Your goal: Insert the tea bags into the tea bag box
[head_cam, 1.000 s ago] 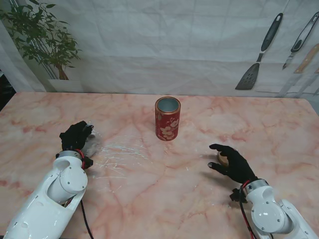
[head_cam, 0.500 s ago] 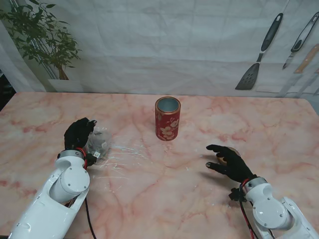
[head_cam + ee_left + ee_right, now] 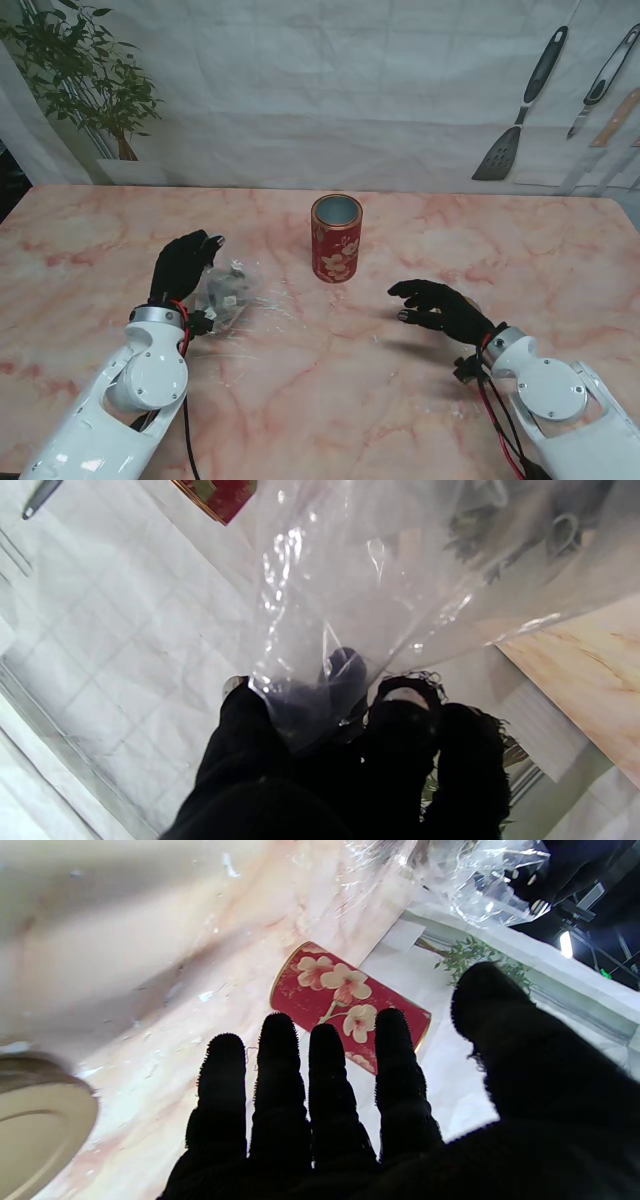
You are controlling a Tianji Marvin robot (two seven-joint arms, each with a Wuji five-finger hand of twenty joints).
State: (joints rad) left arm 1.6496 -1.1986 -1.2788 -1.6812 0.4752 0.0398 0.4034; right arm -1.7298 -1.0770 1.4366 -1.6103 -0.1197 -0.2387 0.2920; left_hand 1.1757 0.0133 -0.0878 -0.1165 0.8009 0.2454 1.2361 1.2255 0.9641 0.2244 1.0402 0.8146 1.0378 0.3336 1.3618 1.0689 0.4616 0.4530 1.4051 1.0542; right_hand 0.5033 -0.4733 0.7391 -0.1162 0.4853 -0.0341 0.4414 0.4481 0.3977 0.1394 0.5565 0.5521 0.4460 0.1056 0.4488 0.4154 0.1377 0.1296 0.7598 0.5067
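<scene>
The left hand (image 3: pixel 183 266) grips a clear bag (image 3: pixel 228 290) of tea bags, its fingers (image 3: pixel 345 672) closed on the film. At 2 o'clock from it the red tin (image 3: pixel 336 238) stands upright on the desk (image 3: pixel 330 390), mouth up. The right hand (image 3: pixel 437 306), at the tin's 4 o'clock, hovers with fingers (image 3: pixel 278 1060) spread, empty.

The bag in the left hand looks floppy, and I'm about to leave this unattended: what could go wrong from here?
1. The left hand pinches only the bag's edge; the film could slip.
2. The tin is narrow and stands unheld, so the wide bag may snag on its rim or tip it.
3. The open right hand is near the tin and might bump it.
</scene>
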